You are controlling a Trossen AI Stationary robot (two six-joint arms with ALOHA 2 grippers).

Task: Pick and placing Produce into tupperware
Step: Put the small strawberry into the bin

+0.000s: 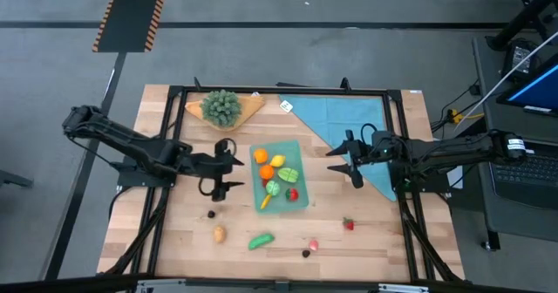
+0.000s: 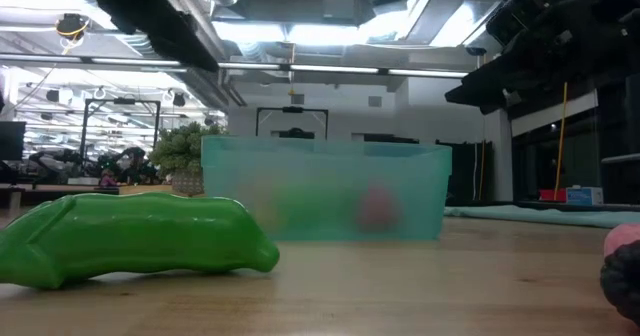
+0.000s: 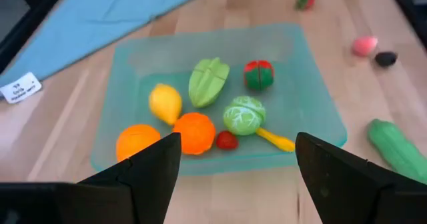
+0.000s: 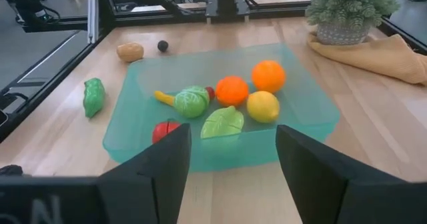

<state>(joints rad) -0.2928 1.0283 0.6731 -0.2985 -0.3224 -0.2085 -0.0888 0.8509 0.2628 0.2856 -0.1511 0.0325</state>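
Note:
The teal tupperware [image 1: 281, 176] rests on its base at the table's middle and holds several produce pieces: two oranges [image 3: 194, 131], a lemon [image 3: 165, 103], a green leafy piece [image 3: 207, 81], a cabbage [image 3: 243, 115] and a red piece [image 3: 258, 74]. More produce lies loose near the front edge: a green pod [image 1: 261, 240], a brown piece [image 1: 219, 234], a dark berry [image 1: 211, 213], a pink piece [image 1: 312, 243] and a strawberry [image 1: 348, 224]. My left gripper [image 1: 235, 166] hangs open just left of the tupperware. My right gripper [image 1: 338, 160] hangs open just right of it. Both are empty.
A bushy green plant [image 1: 221, 106] sits on a tan cloth at the far edge. A light-blue cloth [image 1: 349, 123] covers the far right, with a white tag [image 1: 286, 106] beside it. Black frame rails [image 1: 166, 145] run along the table's sides.

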